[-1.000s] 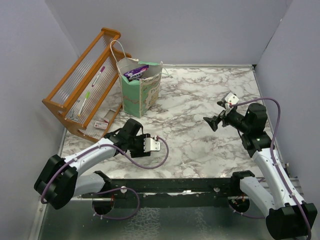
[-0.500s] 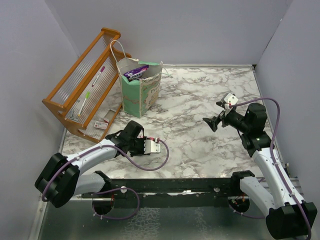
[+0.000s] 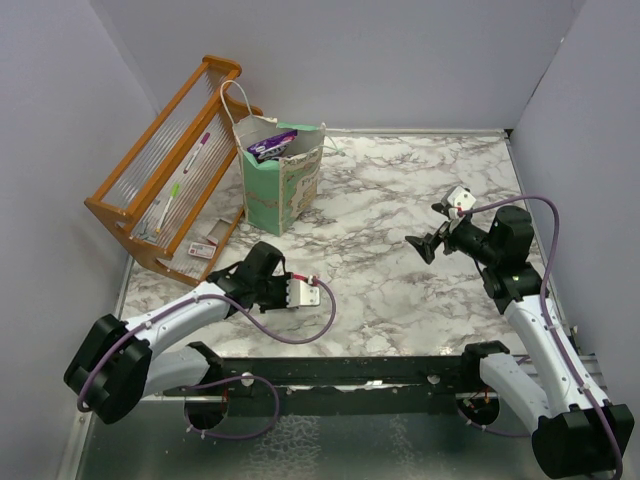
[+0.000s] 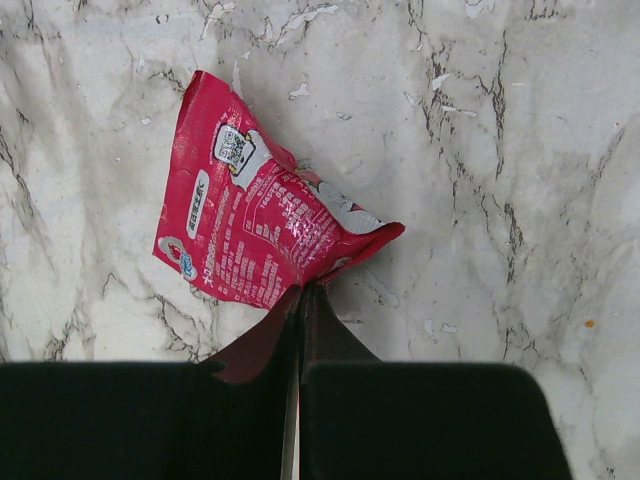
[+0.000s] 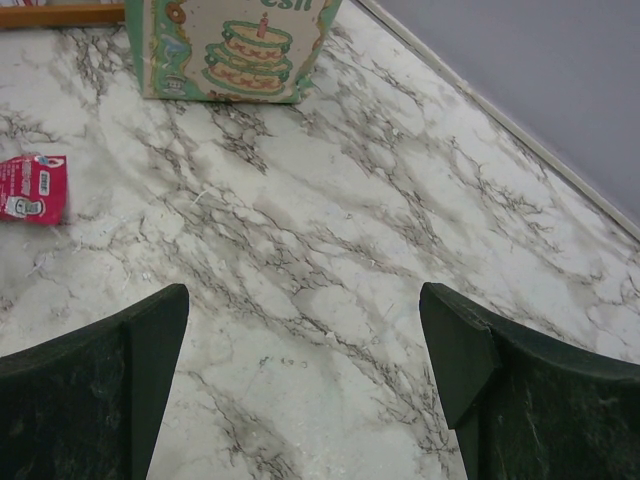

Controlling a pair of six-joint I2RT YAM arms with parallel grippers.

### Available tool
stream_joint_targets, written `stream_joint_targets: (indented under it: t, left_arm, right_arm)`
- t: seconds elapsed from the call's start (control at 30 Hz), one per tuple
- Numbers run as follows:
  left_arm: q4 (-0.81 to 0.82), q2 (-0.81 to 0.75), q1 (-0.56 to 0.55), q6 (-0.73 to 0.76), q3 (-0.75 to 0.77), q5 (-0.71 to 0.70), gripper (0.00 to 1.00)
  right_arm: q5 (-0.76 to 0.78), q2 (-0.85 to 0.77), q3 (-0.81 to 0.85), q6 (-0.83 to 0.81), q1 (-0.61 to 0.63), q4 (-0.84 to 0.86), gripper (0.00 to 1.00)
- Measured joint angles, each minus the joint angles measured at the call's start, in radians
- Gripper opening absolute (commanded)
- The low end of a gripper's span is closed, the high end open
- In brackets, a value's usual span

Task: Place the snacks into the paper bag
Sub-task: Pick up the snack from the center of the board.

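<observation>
The red packet [image 4: 255, 235] is pinched by one corner in the closed left end effector [image 4: 302, 292], its body fanning out ahead of the fingertips over the bench [image 4: 520, 150]. Over the last second this end effector has eased slightly back toward its base. Nothing else has shifted, so the grip looks made and the carry about to begin. The paper bag [image 3: 285, 185], a purple packet [image 3: 272, 146] showing at its mouth, stands well ahead of it. The right end effector [image 5: 300, 340] hangs wide open, empty, unmoved.
</observation>
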Motion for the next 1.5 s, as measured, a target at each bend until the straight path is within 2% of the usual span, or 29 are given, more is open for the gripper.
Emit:
stream_joint_targets:
  t: [0.33, 0.63, 0.93, 1.27, 1.5]
  left_arm:
    - [-0.039, -0.044, 0.0, 0.008, 0.009, -0.012, 0.0]
    - [-0.103, -0.079, 0.0, 0.012, 0.104, -0.072, 0.0]
    - [-0.164, -0.145, 0.022, -0.102, 0.259, -0.066, 0.0]
    - [-0.17, -0.209, 0.163, -0.243, 0.406, -0.021, 0.0]
    - [-0.17, -0.214, 0.18, -0.293, 0.492, -0.074, 0.0]
  right_arm:
    - [-0.002, 0.0, -0.005, -0.007, 0.0, 0.0, 0.99]
    - [-0.003, 0.0, -0.005, -0.008, 0.0, 0.0, 0.99]
    - [-0.003, 0.0, -0.005, -0.008, 0.0, 0.0, 0.99]
    - [-0.003, 0.0, -0.007, -0.008, 0.0, 0.0, 0.99]
    - [-0.003, 0.0, -0.008, -0.008, 0.0, 0.0, 0.99]
